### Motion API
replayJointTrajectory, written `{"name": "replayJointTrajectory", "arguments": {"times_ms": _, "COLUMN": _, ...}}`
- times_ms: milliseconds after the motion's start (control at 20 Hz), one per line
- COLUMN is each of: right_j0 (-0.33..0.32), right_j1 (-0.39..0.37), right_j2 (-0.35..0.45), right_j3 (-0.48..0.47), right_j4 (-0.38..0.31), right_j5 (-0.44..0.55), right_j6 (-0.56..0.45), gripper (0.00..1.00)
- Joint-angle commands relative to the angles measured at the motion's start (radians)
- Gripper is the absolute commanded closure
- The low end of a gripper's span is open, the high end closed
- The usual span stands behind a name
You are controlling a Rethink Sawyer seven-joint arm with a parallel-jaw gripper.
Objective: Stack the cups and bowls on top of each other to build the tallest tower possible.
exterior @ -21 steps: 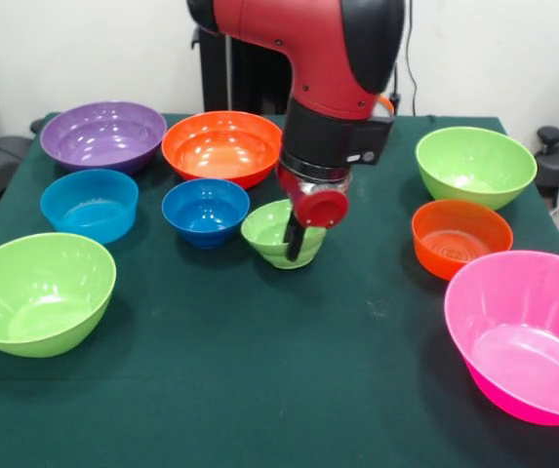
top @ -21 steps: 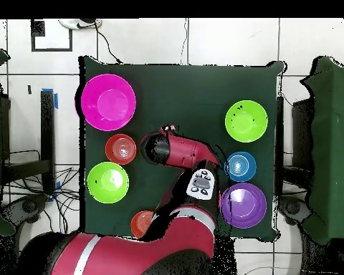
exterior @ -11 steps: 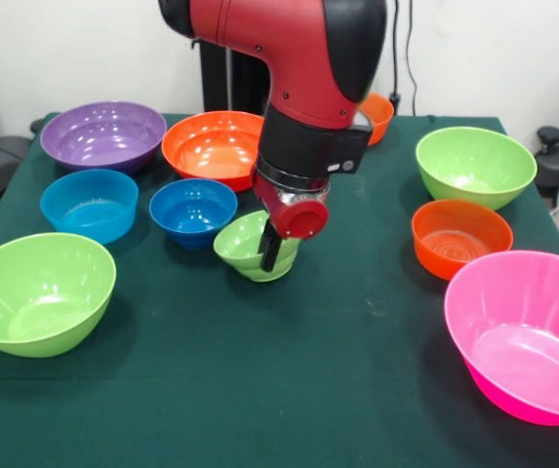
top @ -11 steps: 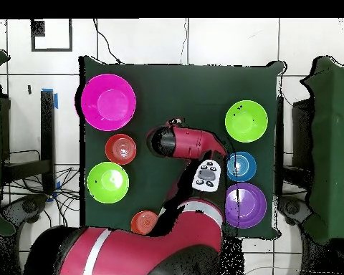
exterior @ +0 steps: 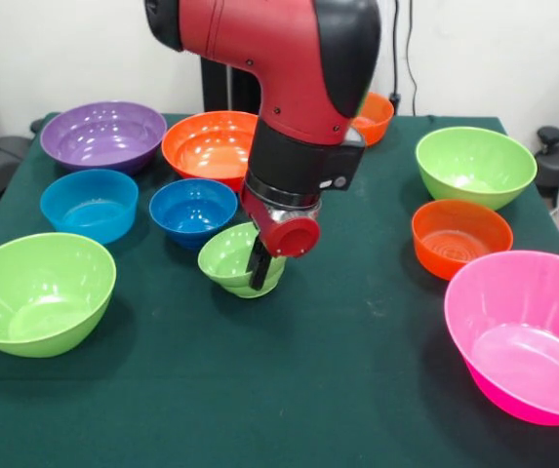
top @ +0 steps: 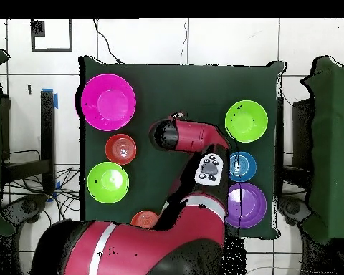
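Front view: gripper (exterior: pixel 259 270) clasps the small green bowl (exterior: pixel 232 261) by its rim; blue bowl (exterior: pixel 192 210) just behind-left; no legible writing.

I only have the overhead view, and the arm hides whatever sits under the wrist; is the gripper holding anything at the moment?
Observer: Yes. The gripper is closed on the rim of a small lime green bowl, with one of its fingers inside it.
Operator: Is that bowl level?
Observer: No, it is tilted.
Operator: What else is the arm covering from me?
Observer: A dark blue bowl and a large orange bowl, both empty.
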Motion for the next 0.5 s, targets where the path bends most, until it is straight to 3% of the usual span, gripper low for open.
{"name": "replayJointTrajectory", "arguments": {"times_ms": 50, "right_j0": -0.021, "right_j1": 0.094, "right_j2": 0.058, "right_j3": -0.176, "right_j4": -0.038, "right_j5": 0.197, "right_j6": -0.111, "gripper": 1.00}}
{"name": "replayJointTrajectory", "arguments": {"times_ms": 500, "right_j0": -0.029, "right_j1": 0.239, "right_j2": 0.009, "right_j3": -0.430, "right_j4": -0.033, "right_j5": 0.357, "right_j6": -0.067, "gripper": 1.00}}
